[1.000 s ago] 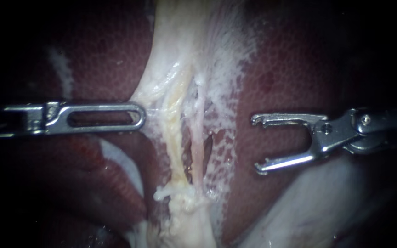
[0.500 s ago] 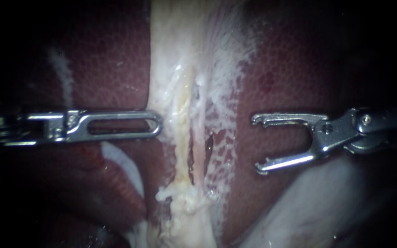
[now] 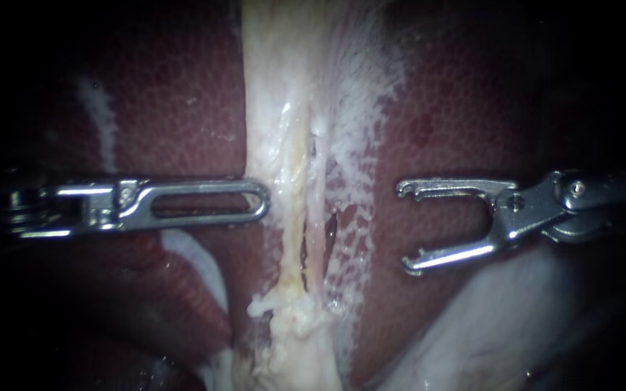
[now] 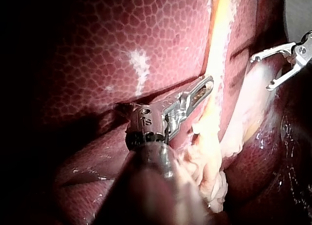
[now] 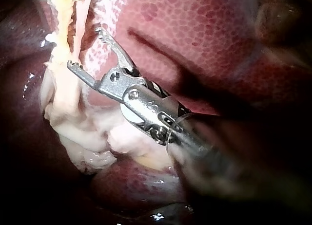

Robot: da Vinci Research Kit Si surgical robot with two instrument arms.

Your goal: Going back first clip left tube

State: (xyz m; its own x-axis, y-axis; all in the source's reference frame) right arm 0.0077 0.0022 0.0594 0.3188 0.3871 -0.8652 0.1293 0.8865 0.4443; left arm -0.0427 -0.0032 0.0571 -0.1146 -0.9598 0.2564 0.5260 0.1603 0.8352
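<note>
1. Pincer of the left instrument (image 3: 261,201): halves lie together, slotted side facing the endoscope. The tip touches the left edge of the pale tissue (image 3: 269,72). I cannot see whether any tissue is nipped.
2. Pincer of the right instrument (image 3: 402,226): halves wide apart, nothing between them. It sits over the liver (image 3: 458,108), apart from the tubes and to their right.
3. Left tube (image 3: 293,217): a yellowish strand running top to bottom at mid view, between the two instruments and just beside the left instrument's tip.
4. Right tube (image 3: 317,217): pinker and thinner, close alongside the left one.
5. Both strands end below in a ragged white lump (image 3: 291,315).
6. Left wrist view: the closed tip lies against the yellowish strand, with the right instrument beyond it.
</note>
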